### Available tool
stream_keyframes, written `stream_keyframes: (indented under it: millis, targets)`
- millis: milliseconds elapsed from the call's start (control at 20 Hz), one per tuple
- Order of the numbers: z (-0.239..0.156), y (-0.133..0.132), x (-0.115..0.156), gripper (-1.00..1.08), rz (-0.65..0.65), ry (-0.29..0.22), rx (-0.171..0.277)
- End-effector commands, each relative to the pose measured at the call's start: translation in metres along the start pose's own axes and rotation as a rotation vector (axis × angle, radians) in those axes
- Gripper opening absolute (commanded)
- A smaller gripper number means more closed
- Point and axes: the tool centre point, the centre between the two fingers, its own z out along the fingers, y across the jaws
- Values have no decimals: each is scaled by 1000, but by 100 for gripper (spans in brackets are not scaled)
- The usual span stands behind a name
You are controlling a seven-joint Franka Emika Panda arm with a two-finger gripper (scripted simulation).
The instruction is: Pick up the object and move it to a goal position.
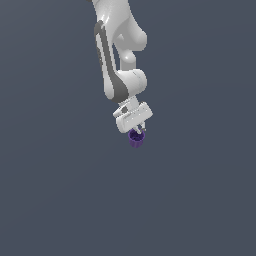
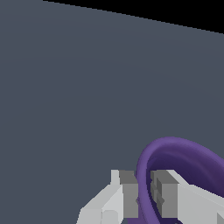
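1. Closest to my wrist camera are the two fingers [image 2: 127, 192], grey-padded at the tips, pinched in on one side of the purple cup [image 2: 192, 153]: one finger sits outside the wall, the other inside the hollow, and the rim's near wall runs down between them.
2. From this view I read the gripper [image 2: 144, 192] as closed narrow on that wall, pads touching or just about touching it on both faces; the exact contact is partly hidden by the cup's edge.
3. The cup's rim sweeps away from the fingers in a wide curve and is cut off by the frame, so I see only part of its open top.
4. In the exterior view the cup [image 1: 135, 138] hangs directly under the gripper [image 1: 136, 130], its upper edge tucked between the fingertips, its body below them.
5. Above that, the white arm [image 1: 117, 60] comes down from the top of the frame.
6. Behind everything lies a plain grey-blue surface [image 1: 200, 200].
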Motion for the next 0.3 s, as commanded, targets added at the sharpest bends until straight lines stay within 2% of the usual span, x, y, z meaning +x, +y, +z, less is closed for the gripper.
stream_keyframes:
  millis: [0,250]
  targets:
    - [-1,-7,4,-100,0,1,-2]
    - [-2,-12,7,-100,0,1,-2]
